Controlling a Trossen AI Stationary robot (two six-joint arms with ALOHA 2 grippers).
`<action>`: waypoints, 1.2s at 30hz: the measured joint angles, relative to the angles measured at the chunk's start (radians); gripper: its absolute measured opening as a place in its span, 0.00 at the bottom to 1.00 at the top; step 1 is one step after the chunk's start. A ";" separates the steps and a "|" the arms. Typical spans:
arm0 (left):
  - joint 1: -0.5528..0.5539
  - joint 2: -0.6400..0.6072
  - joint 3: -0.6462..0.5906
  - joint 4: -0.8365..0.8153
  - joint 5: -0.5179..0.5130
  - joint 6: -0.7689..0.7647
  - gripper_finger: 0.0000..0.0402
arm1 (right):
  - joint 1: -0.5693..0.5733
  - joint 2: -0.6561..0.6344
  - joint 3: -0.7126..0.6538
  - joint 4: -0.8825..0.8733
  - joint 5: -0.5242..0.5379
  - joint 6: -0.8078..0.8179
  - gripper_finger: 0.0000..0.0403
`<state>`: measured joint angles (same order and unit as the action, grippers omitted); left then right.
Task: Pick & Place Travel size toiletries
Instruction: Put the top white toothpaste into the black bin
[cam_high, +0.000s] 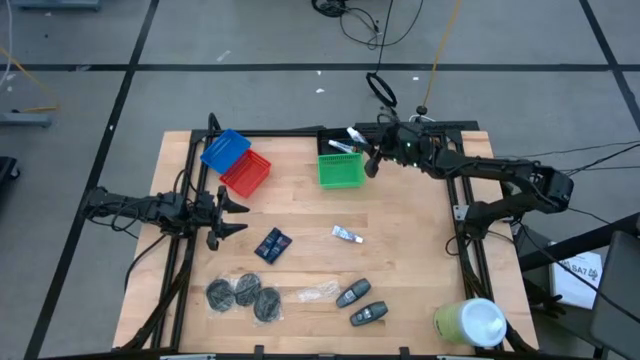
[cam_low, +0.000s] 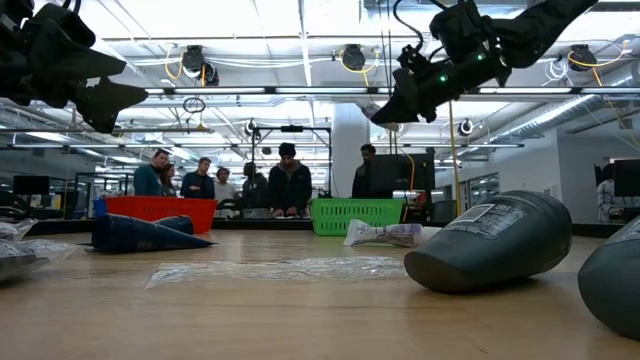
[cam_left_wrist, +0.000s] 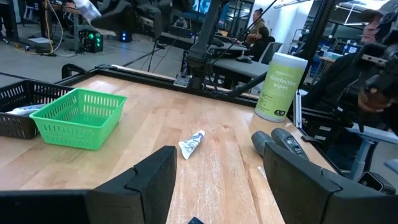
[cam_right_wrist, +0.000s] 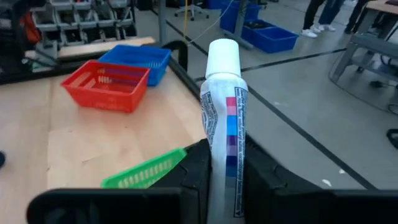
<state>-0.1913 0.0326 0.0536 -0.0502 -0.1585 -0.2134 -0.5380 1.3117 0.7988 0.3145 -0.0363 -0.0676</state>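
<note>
My right gripper (cam_high: 364, 150) hangs over the black basket (cam_high: 335, 140) at the table's far edge, shut on a white tube (cam_right_wrist: 224, 124). A second white-silver tube (cam_high: 347, 234) lies flat mid-table. Dark blue packets (cam_high: 272, 244), three grey discs (cam_high: 246, 291) and two dark grey oval pieces (cam_high: 360, 303) lie toward the near edge. My left gripper (cam_high: 235, 215) waits open at the table's left side, above the wood and touching nothing. My right gripper pinches the white tube by its printed body (cam_right_wrist: 225, 163) between the two fingers (cam_right_wrist: 198, 168). The tube lies along the fingers, and its white cap end (cam_right_wrist: 222, 55) sticks out past them. It is lifted clear, high above the table (cam_left_wrist: 87, 9).
A blue basket (cam_high: 225, 148) and a red basket (cam_high: 247, 172) stand at the far left, a green basket (cam_high: 340, 170) beside the black one. A clear wrapper scrap (cam_high: 318, 292) lies near the ovals. A yellow-green wipes cylinder (cam_high: 470, 322) stands at the near right corner. People stand behind the table (cam_low: 288, 180).
</note>
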 joint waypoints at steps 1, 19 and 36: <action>0.000 0.000 0.000 0.000 0.000 0.000 0.59 | -0.007 0.000 0.005 0.002 -0.016 0.000 0.13; 0.000 0.000 0.000 0.000 0.000 0.000 0.59 | -0.079 0.418 0.313 -0.168 -0.071 0.003 0.13; 0.000 0.000 0.000 0.000 0.000 0.000 0.59 | -0.111 0.554 0.338 -0.140 -0.071 0.003 0.13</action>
<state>-0.1911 0.0324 0.0536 -0.0502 -0.1581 -0.2134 -0.6487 1.8652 1.1370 0.1748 -0.1070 -0.0647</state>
